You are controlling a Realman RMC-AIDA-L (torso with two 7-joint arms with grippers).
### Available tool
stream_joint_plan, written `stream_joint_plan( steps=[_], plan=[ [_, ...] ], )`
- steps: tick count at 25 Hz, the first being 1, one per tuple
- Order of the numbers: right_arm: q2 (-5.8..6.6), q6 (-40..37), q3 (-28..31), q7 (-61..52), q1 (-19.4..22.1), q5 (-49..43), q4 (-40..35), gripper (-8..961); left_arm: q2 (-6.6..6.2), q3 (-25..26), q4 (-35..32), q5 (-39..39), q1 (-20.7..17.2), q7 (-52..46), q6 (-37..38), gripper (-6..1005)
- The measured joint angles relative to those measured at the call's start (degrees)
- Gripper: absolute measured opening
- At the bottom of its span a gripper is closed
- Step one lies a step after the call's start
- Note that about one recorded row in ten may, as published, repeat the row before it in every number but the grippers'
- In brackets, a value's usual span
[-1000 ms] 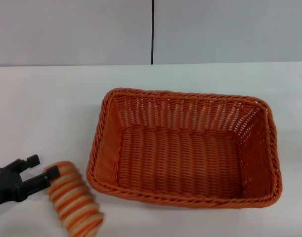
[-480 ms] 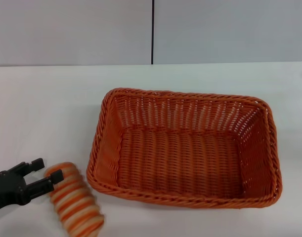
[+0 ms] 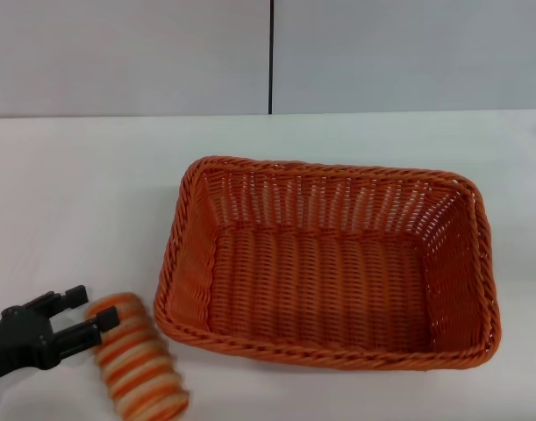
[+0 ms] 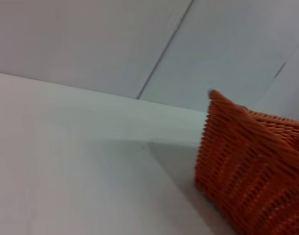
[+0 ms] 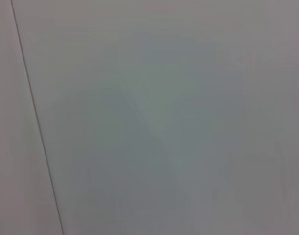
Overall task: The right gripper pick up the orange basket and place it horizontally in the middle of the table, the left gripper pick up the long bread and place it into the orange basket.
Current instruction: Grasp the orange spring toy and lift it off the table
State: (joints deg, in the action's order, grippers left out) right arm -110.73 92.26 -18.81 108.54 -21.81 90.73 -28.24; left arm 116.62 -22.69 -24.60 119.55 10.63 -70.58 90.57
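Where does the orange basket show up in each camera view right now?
Head view: the orange basket fills the centre and right of the table, empty.
Left wrist view: only one woven corner of it shows at the picture's edge.
Right wrist view: not in it.
Shared landmark: the dark wall seam.

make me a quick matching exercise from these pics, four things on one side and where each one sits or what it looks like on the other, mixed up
Things:
1. large rectangular orange wicker basket
2. small ribbed orange and cream striped long bread
3. black left gripper with blocky fingers
4. plain white table

States:
A. fingers open, at the bread's far end
B. lying outside the basket's near left corner
C. bears everything else
D. upright mid-table, nothing inside

Pairs: 1-D, 2-B, 3-A, 4-C
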Motion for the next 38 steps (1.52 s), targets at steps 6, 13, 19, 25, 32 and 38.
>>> stream_joint_plan(
  steps=[6, 13, 19, 25, 32, 38],
  plan=[
    [0.0, -0.32, 0.0, 0.0, -0.03, 0.04, 0.04, 516, -0.11, -0.11, -0.46, 1.05, 0.29, 0.46, 2.76, 736],
    [0.0, -1.0, 0.09, 0.11, 0.01, 0.15, 0.73, 515, -0.45, 0.22, -0.56, 0.85, 0.52, 0.0, 3.44, 412],
    [0.0, -1.31, 0.24, 0.21, 0.01, 0.19, 0.74, 515, -0.53, 0.24, -0.35, 1.05, 0.87, -0.07, 3.56, 266],
    [0.0, -1.5, 0.35, 0.56, 0.01, 0.22, 0.82, 516, -0.52, 0.27, -0.29, 0.89, 0.97, -0.08, 3.7, 211],
    [0.0, -1.65, 0.88, 0.73, -0.04, 0.24, 1.0, 516, -0.52, 3.54, -0.24, 0.67, 0.98, 0.0, 3.74, 161],
    [-0.03, -2.02, 0.88, 0.79, -0.08, 0.32, 1.09, 516, -0.78, 8.7, -0.2, 0.61, 1.14, 0.29, 3.79, 55]
  ],
)
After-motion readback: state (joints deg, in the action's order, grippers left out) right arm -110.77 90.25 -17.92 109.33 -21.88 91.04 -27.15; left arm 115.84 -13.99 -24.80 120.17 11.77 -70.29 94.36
